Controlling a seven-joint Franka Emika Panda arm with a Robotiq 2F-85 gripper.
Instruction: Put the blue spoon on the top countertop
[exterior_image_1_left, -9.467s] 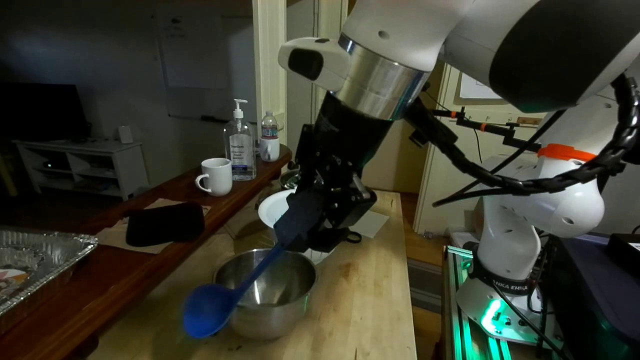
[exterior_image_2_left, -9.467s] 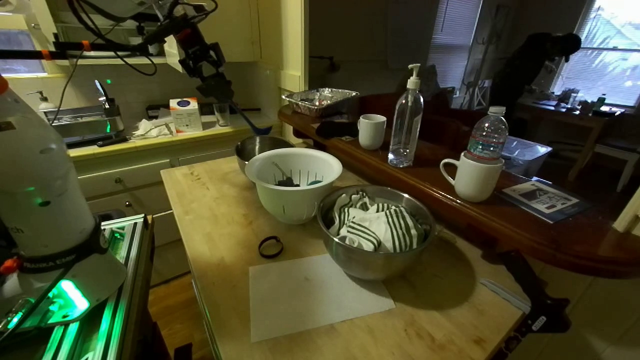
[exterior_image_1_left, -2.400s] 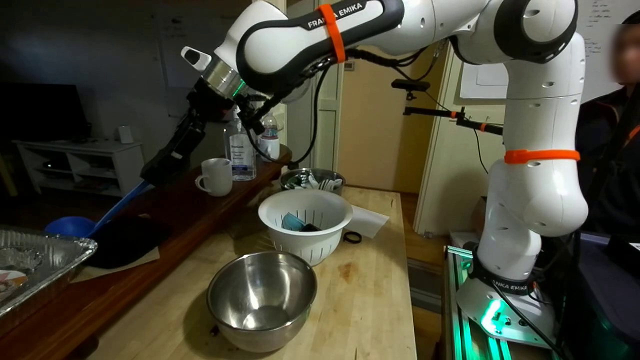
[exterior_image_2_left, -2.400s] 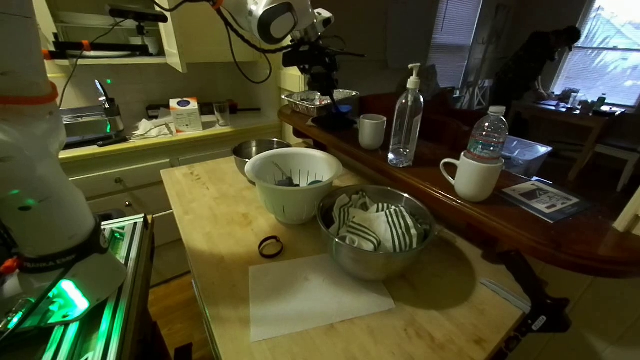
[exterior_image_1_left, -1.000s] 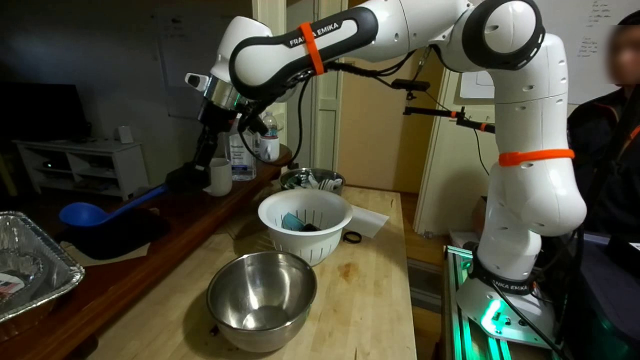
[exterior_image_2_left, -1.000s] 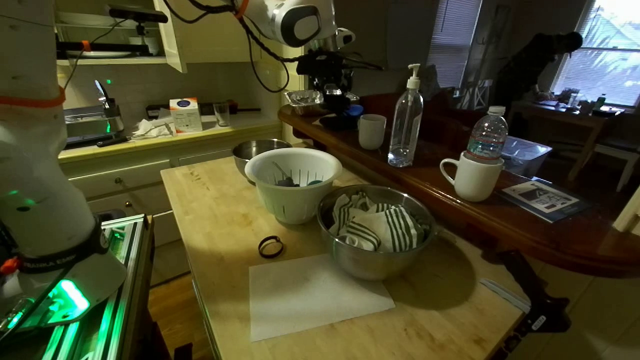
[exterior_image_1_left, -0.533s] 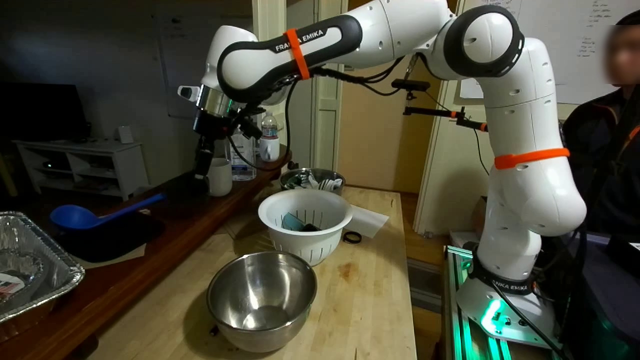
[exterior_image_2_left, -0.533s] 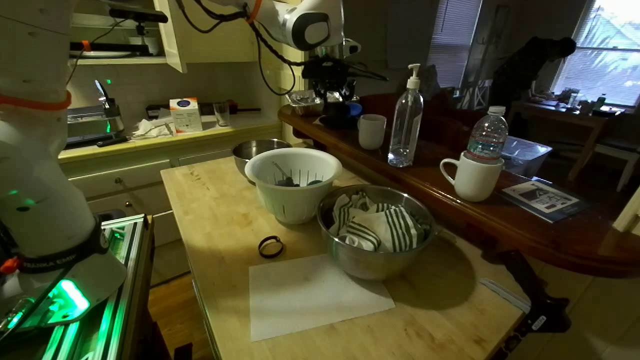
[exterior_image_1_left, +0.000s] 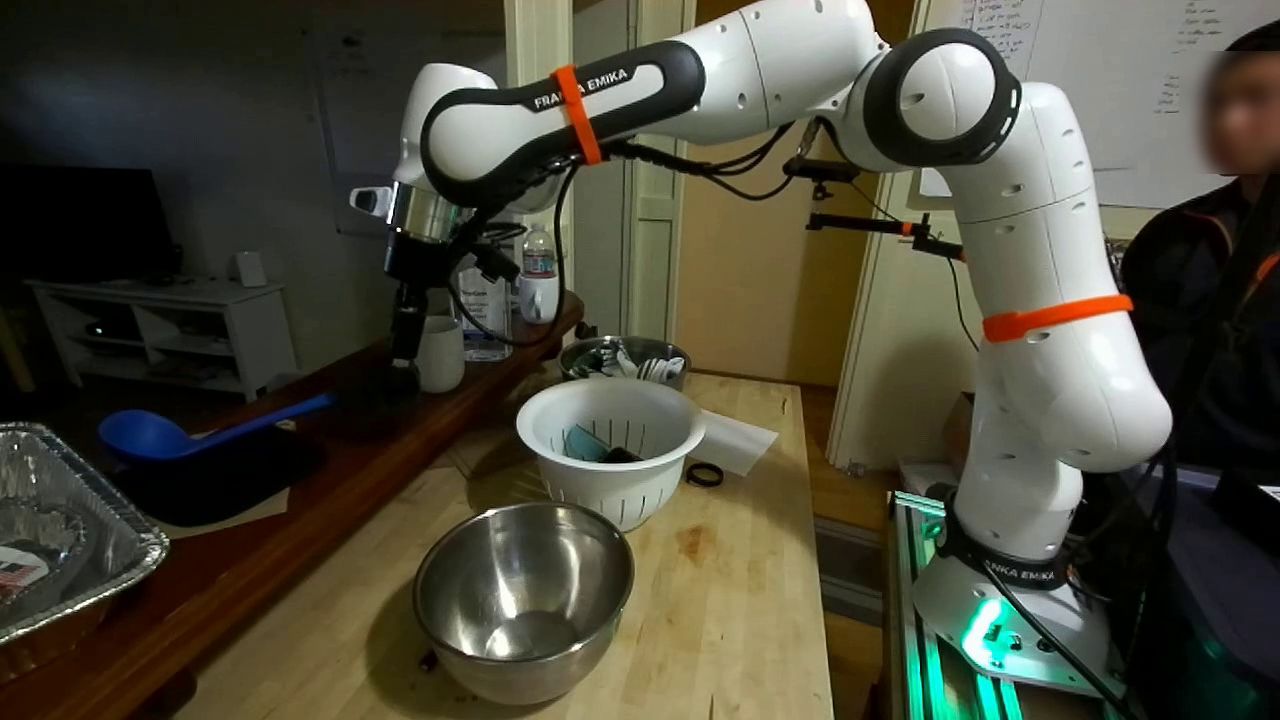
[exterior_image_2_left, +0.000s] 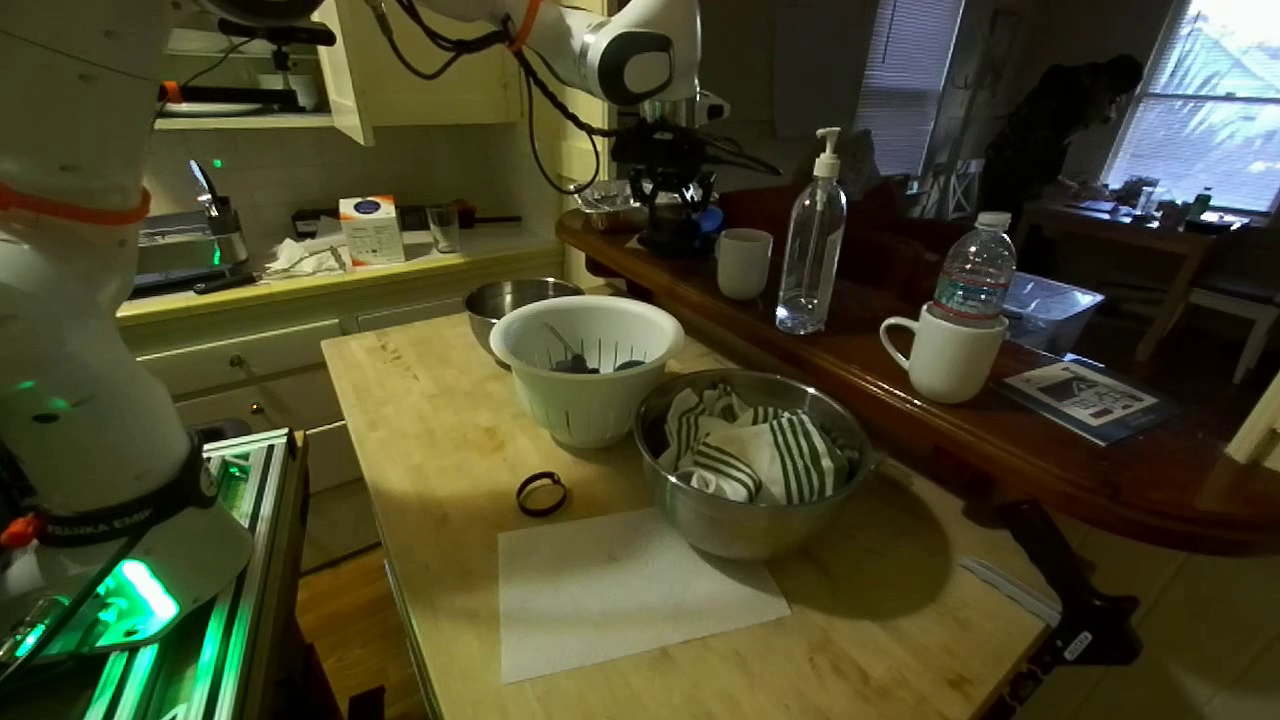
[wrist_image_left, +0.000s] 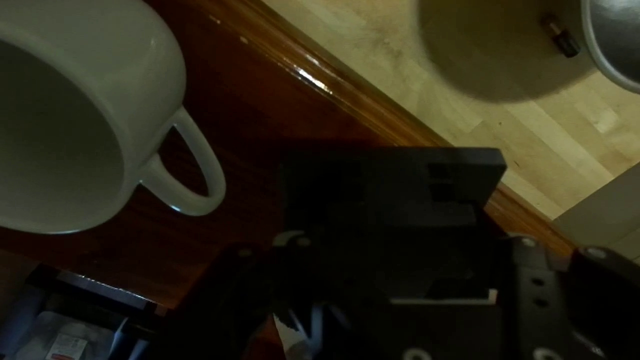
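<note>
The blue spoon (exterior_image_1_left: 155, 436) lies low over the top countertop (exterior_image_1_left: 350, 480), its rounded bowl above a black pad and its handle running into my dark gripper (exterior_image_1_left: 375, 398). I cannot tell whether the bowl touches the pad. Only a bit of the spoon (exterior_image_2_left: 711, 217) shows behind the gripper (exterior_image_2_left: 678, 238) in an exterior view. The jaws are part open around the handle end, though the grip itself is lost in shadow. In the wrist view, the broad black end of the spoon's handle stands over the countertop (wrist_image_left: 245, 115) between my fingers, and the rest of the spoon is hidden.
A white mug (exterior_image_1_left: 441, 355) stands close to the gripper, with a sanitizer bottle (exterior_image_2_left: 812, 250) beyond it. The foil tray (exterior_image_1_left: 70, 530) sits near the spoon's bowl. On the lower counter are a steel bowl (exterior_image_1_left: 525, 600) and a white colander (exterior_image_1_left: 610, 420).
Since the oldest frames, my gripper has carried the spoon from above the steel bowl to the countertop; tray and pad have shifted. Over the last second it came down and turned more upright.
</note>
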